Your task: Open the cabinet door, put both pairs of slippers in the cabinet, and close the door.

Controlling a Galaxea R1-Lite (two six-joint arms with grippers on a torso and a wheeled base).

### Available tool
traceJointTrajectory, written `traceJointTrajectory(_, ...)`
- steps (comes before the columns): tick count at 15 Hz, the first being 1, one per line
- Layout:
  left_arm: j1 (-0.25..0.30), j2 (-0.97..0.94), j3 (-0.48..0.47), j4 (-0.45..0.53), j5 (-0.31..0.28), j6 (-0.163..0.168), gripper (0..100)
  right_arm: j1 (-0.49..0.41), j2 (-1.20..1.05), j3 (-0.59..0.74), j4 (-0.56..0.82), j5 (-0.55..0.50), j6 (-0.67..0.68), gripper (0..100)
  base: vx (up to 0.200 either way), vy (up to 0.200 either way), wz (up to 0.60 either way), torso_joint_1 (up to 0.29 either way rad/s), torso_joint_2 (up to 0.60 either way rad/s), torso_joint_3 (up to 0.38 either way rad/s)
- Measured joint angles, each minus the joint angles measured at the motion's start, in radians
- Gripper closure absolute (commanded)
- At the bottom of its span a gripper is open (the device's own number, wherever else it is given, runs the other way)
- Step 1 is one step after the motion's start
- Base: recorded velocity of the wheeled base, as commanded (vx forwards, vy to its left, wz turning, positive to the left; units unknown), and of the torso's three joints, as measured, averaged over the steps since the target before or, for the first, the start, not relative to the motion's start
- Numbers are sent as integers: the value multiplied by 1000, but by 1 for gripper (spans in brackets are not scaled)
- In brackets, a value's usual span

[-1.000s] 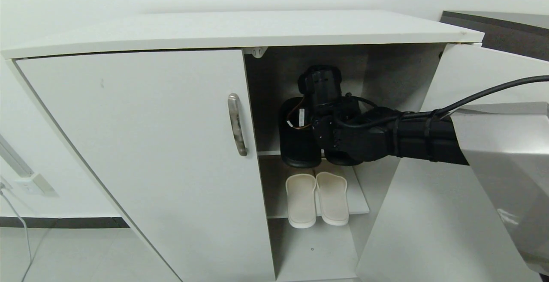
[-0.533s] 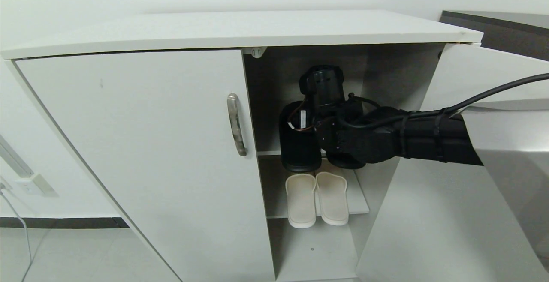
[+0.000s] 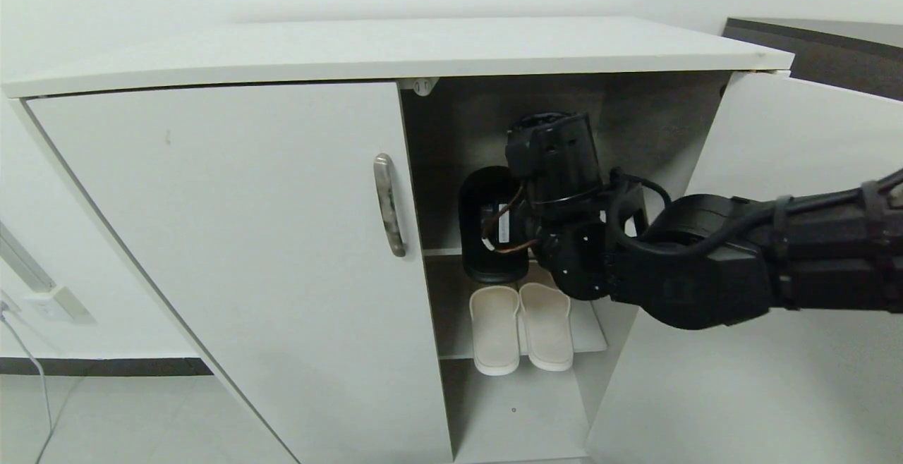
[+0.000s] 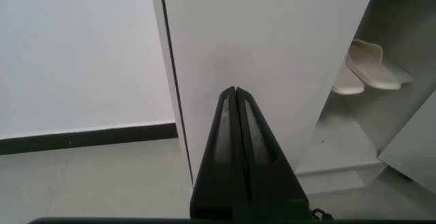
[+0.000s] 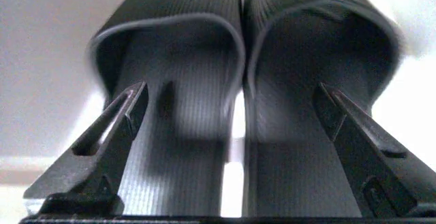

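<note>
- The cabinet (image 3: 395, 44) stands against a white wall. Its left door (image 3: 233, 238) is shut, with a metal handle (image 3: 389, 204) near the inner edge, and its right door (image 3: 705, 393) is swung wide open.
- Black slippers (image 3: 476, 238) sit side by side on the upper shelf, inside the open half. Their near ends reach just past the shelf's front edge.
- White slippers (image 3: 522, 326) lie as a pair on the lower shelf (image 3: 589, 340), directly below the black ones, with their near ends overhanging the shelf front.
- The right arm (image 3: 705, 273) extends into the open compartment at the height of the upper shelf.
- The right pincer (image 5: 230, 91) is open, its fingers spread wide, one in front of each of the black slippers (image 5: 204, 81). I cannot tell whether they touch.
- The left pincer (image 4: 235, 91) is closed on nothing, its fingers pressed together. It is held low in front of the shut door, with the white slippers (image 4: 371, 71) off to one side.
</note>
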Motion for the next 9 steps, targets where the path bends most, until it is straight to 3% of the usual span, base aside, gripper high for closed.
traceJointTrajectory(4, -1, 0, 0, 0, 0, 0, 100, 48, -138, 234, -138, 82, -22, 0, -200, 0, 0, 5, 1, 4)
traceJointTrajectory(9, 0, 0, 0, 1, 0, 0, 100, 59, -195, 324, -195, 96, -33, 0, -200, 0, 0, 3, 2, 1)
